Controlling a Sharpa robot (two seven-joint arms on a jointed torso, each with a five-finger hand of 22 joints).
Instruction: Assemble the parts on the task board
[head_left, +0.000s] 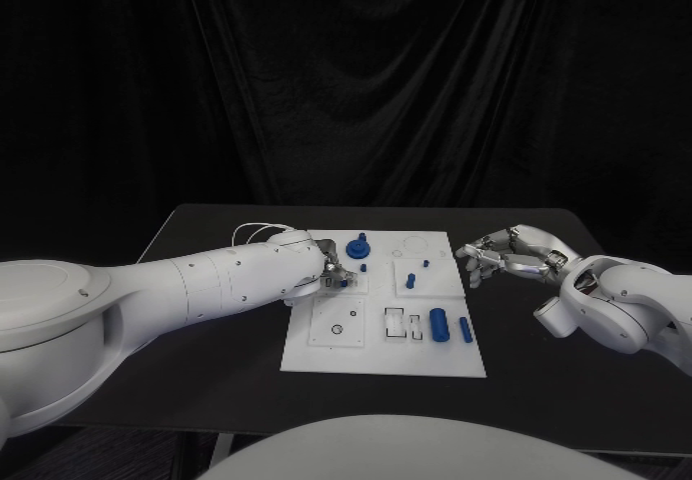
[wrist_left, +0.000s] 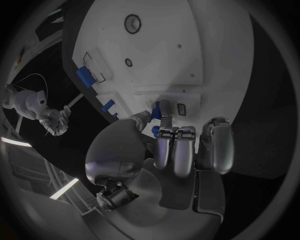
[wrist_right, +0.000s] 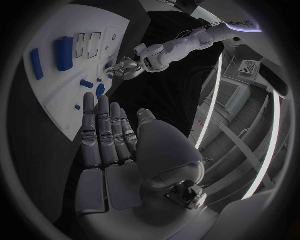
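The white task board (head_left: 382, 355) lies mid-table. My left hand (head_left: 325, 270) hovers over its left half and pinches a small blue part (wrist_left: 156, 109) between thumb and a finger, just above the board; the other fingers (wrist_left: 178, 147) are curled in. A blue knob (head_left: 358, 243) stands on the board beyond that hand. A blue peg (head_left: 411, 280), a thick blue cylinder (head_left: 438, 324) and a blue bar (head_left: 466, 330) lie on the right half. My right hand (head_left: 505, 255) floats off the board's right edge, its fingers (wrist_right: 106, 130) stretched out and holding nothing.
Rectangular slots (head_left: 395, 322) and a round hole (head_left: 338, 328) mark the board's near half. Bare black table (head_left: 577, 370) surrounds the board, and a black curtain hangs behind. A thin white cable (head_left: 257, 230) loops over my left wrist.
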